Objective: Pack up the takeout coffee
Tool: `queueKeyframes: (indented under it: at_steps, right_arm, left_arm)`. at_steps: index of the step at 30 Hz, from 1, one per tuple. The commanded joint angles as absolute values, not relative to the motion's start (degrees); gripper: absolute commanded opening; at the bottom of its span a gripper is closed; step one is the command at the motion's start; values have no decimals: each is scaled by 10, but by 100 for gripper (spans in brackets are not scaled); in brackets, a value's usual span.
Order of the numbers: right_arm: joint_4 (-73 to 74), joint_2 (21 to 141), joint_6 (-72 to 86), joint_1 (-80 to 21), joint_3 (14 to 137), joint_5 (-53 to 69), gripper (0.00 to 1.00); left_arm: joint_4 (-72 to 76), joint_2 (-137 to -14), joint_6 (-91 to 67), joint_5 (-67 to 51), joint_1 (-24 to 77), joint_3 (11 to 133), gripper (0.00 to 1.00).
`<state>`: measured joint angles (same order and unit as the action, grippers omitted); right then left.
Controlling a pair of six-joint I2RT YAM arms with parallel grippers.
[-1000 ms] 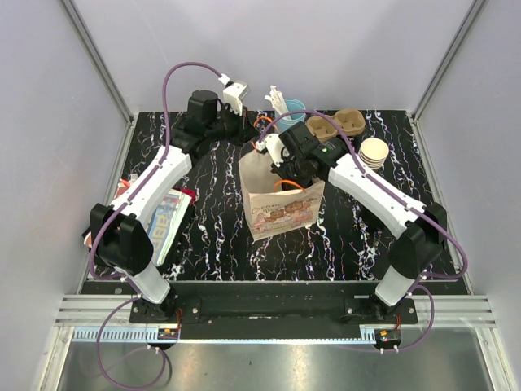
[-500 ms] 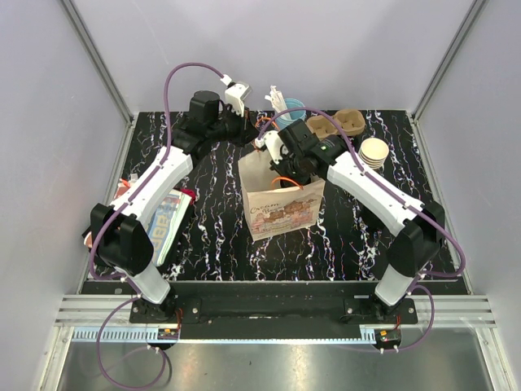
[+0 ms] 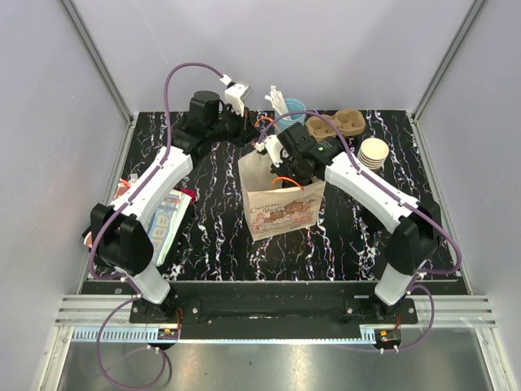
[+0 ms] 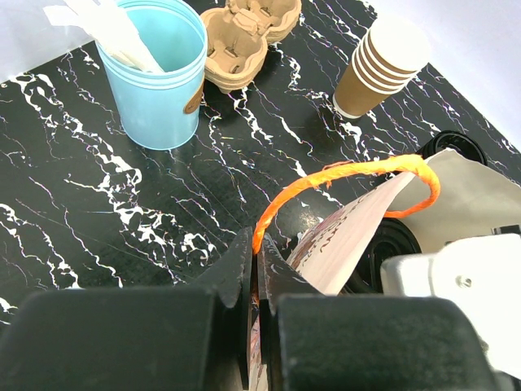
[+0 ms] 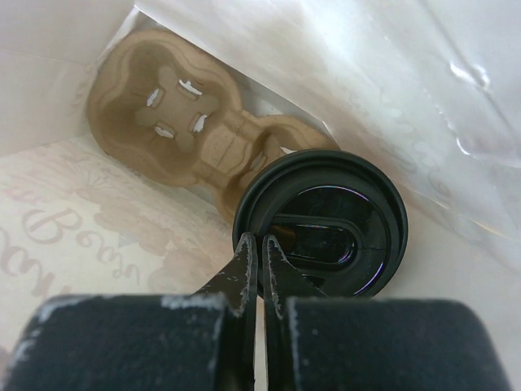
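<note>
Right wrist view: right gripper, jaws pinched together at the near rim of the takeout coffee. Gripping or just touching, can't tell. The cup's down inside the paper bag, cup carrier beyond it. Across, the left gripper clamps the orange handle, propping the mouth open. Placement looks about done; next, a clean straight lift out.

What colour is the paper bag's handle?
Orange handle; clearest in the left wrist view.

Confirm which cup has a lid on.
The takeout coffee inside the paper bag, at the right gripper: black-lidded. The stacked tan cups and blue cup are open-topped.
</note>
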<state>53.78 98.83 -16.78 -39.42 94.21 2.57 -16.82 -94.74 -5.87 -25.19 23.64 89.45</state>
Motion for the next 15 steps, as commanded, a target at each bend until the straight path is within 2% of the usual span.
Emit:
queueKeyframes:
  at_steps: [1, 15]
  right_arm:
    - [518, 991, -172, -384, 940, 26, 0]
    - [502, 993, -175, -374, 923, 40, 0]
  left_arm:
    - [-144, -924, -54, -238, 237, 896, 0]
    - [-144, -922, -55, -242, 238, 896, 0]
